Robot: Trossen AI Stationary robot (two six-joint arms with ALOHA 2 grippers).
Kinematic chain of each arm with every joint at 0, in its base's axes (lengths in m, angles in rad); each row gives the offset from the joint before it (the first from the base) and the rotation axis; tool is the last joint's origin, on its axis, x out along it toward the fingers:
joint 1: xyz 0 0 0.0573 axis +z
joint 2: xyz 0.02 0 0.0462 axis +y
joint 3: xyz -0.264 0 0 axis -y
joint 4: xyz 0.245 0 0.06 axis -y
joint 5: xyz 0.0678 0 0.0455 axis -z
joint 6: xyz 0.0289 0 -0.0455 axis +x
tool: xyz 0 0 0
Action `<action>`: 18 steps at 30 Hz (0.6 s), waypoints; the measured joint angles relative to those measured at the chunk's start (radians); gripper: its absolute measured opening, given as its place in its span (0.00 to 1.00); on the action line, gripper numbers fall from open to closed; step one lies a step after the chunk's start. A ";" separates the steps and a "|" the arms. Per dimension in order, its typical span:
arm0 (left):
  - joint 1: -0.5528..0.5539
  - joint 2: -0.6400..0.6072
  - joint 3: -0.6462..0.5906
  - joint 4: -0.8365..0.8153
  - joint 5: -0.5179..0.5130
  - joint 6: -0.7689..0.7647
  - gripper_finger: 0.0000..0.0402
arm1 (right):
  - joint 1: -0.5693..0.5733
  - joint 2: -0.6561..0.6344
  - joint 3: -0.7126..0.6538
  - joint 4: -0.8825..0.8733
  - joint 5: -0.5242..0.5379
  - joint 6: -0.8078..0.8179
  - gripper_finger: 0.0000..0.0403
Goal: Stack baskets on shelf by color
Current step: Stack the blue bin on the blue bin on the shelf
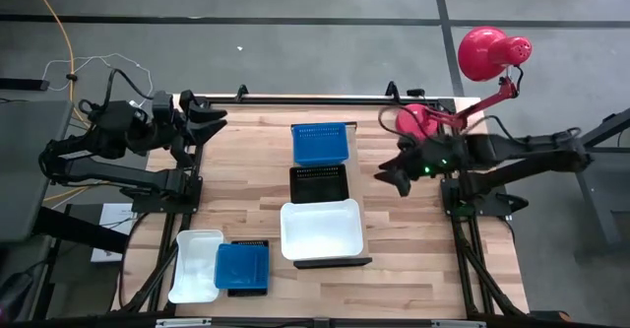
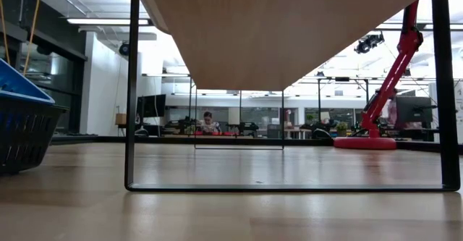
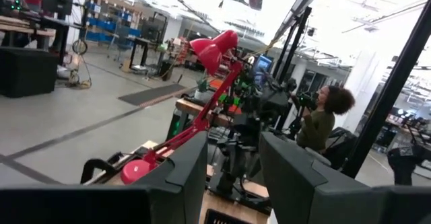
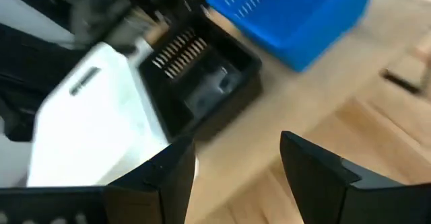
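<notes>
On the long pale wooden shelf [image 1: 327, 263] three baskets sit in a row: a bright blue perforated plastic basket [image 1: 322, 143] at the far end, a smaller black mesh basket [image 1: 318, 182] touching it in the middle, and a shallow white plastic basket [image 1: 322, 229] nearest the front edge. Down on the plank-patterned tabletop [image 1: 413, 249], near its front left corner, a second white basket [image 1: 195, 265] lies beside a second blue basket [image 1: 242, 266] (that one rests on a black basket [image 1: 246, 290]). The right gripper [image 1: 398, 177] hovers just right of the black mesh basket, fingers spread and holding nothing. The left gripper [image 1: 215, 119] waits at the table's back left corner, fingers parted and empty. A red desk lamp [image 1: 482, 57] stands at the back right.
</notes>
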 joint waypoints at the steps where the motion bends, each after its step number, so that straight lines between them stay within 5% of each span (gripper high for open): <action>1: 0.000 0.002 0.000 -0.001 0.001 0.000 0.31 | 0.019 -0.015 -0.032 0.057 0.031 -0.015 0.51; 7: 0.000 0.021 0.000 -0.013 0.002 0.000 0.31 | 0.071 -0.043 -0.143 0.286 0.187 -0.236 0.51; 12: 0.000 0.037 0.000 -0.021 0.002 0.032 0.31 | 0.074 -0.035 -0.151 0.397 0.201 -0.449 0.51; 18: 0.000 0.060 0.000 -0.034 0.003 0.071 0.31 | 0.073 -0.035 -0.151 0.478 0.207 -0.521 0.51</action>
